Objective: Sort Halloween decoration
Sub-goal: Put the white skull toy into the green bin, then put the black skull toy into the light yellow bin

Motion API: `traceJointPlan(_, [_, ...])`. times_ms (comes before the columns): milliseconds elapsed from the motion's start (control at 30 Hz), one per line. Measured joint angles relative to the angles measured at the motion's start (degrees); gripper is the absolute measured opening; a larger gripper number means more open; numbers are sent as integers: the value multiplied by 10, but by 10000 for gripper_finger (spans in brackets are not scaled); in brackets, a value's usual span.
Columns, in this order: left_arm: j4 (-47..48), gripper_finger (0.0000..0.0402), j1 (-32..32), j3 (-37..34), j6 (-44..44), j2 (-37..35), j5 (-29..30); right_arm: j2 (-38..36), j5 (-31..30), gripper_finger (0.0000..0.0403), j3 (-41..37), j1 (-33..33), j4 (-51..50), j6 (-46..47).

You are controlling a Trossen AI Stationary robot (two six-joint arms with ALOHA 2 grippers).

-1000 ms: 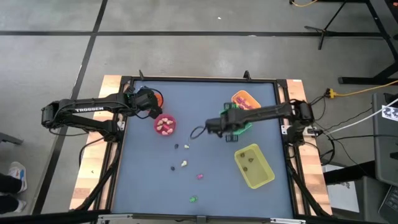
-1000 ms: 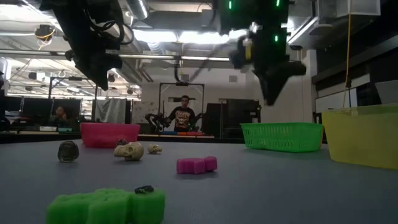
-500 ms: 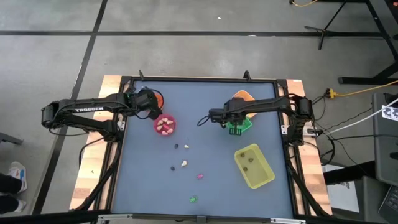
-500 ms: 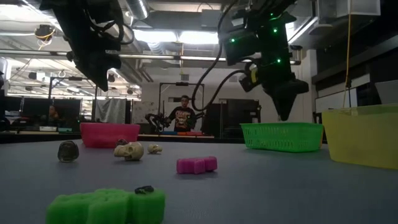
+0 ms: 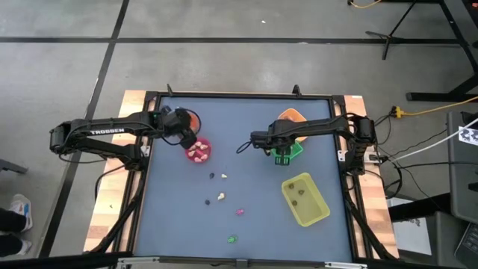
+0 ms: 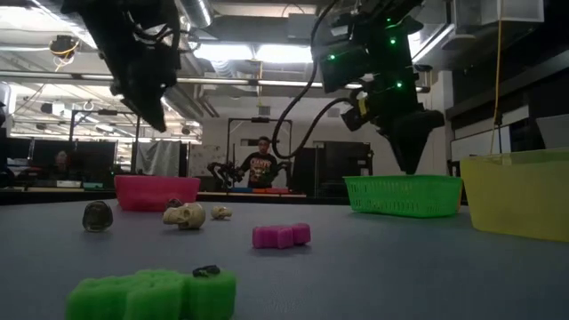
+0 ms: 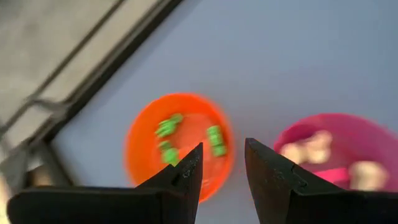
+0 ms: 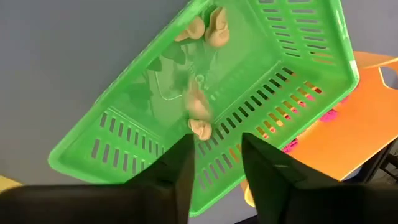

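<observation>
Moved: right end effector (image 5: 279, 149) has swung over the green tray (image 8: 261, 81), fingers parted, empty.
Meaning: cream trinket (image 8: 200, 129) likely dropped in.
Left end effector (image 5: 186, 139): part-open, empty, near pink cup (image 5: 199, 151).

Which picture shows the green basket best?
The right wrist view: it looks straight into the green basket, showing slotted walls and cream-white trinkets inside. The high view shows the basket mostly hidden under the right arm. The low view shows only its side wall. The left wrist view misses it.

Open table (image 5: 246, 187) between the pink cup (image 5: 198, 150) and yellow tray (image 5: 305, 199), dotted with trinkets (image 5: 222, 196).
</observation>
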State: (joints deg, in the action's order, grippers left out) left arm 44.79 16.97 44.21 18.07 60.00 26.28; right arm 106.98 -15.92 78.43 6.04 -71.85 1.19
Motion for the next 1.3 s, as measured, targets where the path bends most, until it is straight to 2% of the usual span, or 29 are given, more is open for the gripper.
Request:
traceJointPlan(100, [-37,103,0,0,-24,0,-61,0,-1,155,0,0,3,0])
traceJointPlan(300, [-144,103,-15,0,-37,0,-256,0,6,193,0,0,20,0])
traceJointPlan(467, [-193,103,-59,0,-38,0,-319,0,11,204,0,0,28,0])
traceJointPlan(767, [-193,103,-165,0,-38,0,-322,0,12,205,0,0,28,0])
traceJointPlan(900, [-194,103,-219,0,-58,1,-300,0,12,205,0,0,29,0])
traceJointPlan(1033, [-195,103,-267,0,-96,17,-254,0,12,205,0,0,30,0])
traceJointPlan(1300, [-222,103,-312,0,-123,87,-223,0,12,205,0,0,30,0])
